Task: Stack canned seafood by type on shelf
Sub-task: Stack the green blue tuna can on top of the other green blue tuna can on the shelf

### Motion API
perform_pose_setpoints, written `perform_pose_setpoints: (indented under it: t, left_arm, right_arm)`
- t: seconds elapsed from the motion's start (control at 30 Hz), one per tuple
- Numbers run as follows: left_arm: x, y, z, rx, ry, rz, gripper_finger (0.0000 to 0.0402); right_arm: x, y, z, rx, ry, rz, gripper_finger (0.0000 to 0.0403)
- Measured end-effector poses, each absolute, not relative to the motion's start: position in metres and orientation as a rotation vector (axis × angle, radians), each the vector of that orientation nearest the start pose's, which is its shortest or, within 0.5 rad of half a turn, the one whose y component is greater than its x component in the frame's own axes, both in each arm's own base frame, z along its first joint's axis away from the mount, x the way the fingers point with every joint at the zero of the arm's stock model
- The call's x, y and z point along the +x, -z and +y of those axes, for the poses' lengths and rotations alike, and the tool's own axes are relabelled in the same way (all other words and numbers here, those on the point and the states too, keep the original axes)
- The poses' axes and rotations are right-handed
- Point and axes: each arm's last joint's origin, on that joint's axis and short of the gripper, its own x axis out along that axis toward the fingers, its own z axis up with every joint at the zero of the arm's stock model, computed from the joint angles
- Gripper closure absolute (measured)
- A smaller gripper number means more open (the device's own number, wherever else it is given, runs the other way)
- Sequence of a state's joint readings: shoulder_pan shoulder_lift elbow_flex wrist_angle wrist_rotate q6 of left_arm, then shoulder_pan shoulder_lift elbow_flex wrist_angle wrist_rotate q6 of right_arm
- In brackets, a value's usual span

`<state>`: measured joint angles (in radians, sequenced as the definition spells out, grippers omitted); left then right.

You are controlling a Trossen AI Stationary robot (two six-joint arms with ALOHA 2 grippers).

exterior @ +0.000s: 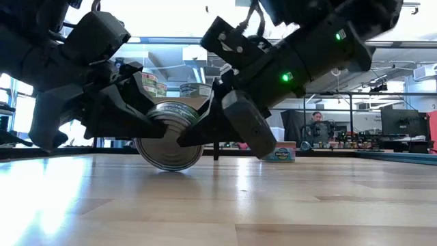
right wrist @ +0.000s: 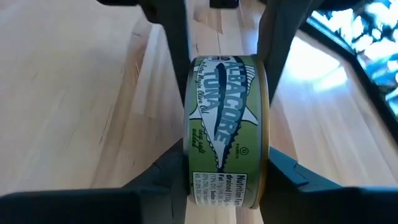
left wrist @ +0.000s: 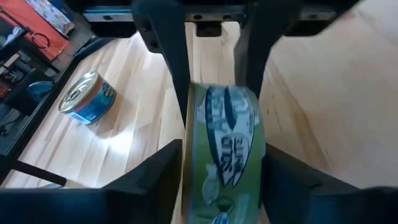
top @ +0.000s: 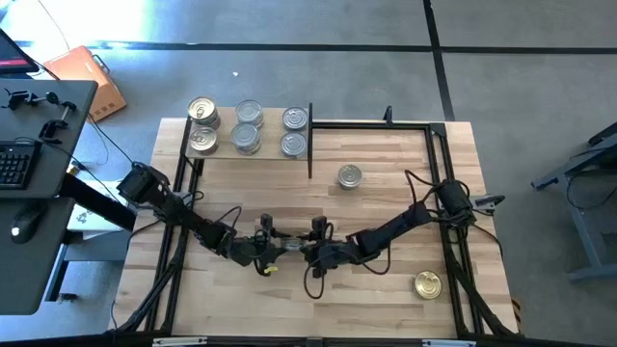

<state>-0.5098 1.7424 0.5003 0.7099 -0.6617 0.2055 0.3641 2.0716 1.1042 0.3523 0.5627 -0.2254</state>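
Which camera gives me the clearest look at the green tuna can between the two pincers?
The right wrist view: the green tuna can fills it, label readable, standing on edge. The left wrist view shows it blurred, the low view partly hidden, and the high view small.

Green-labelled tin (left wrist: 227, 149): lower part running off the left wrist view's edge, label print blurring there; in the high view both grippers are partly covering it. Shelf (exterior: 194, 87): arms are masking most of it in the low view. Tins on shelf (top: 248, 126): labels showing too small to read. Person (exterior: 316, 127) beyond table: partly hiding behind equipment.
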Motion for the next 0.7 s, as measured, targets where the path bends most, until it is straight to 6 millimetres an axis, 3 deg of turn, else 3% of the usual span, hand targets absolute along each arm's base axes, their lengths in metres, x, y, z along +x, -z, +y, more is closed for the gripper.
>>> perform_pose_setpoints:
  t: [0.2,0.33,0.5,0.7]
  left_arm:
    - [0.259,-0.112,-0.120,0.483,-0.094,0.417,0.0185]
    - [0.269,-0.116,-0.117,0.498,-0.115,0.449,0.0181]
    - [0.280,-0.119,-0.118,0.555,-0.120,0.554,0.0208]
    - [0.285,-0.124,-0.122,0.569,-0.116,0.592,0.0270]
  right_arm:
    - [0.400,-0.130,0.133,-0.414,0.201,0.695,0.0280]
    - [0.404,-0.138,0.132,-0.394,0.221,0.753,0.0280]
    - [0.405,-0.140,0.129,-0.390,0.230,0.769,0.0280]
    - [0.405,-0.140,0.130,-0.389,0.221,0.772,0.0271]
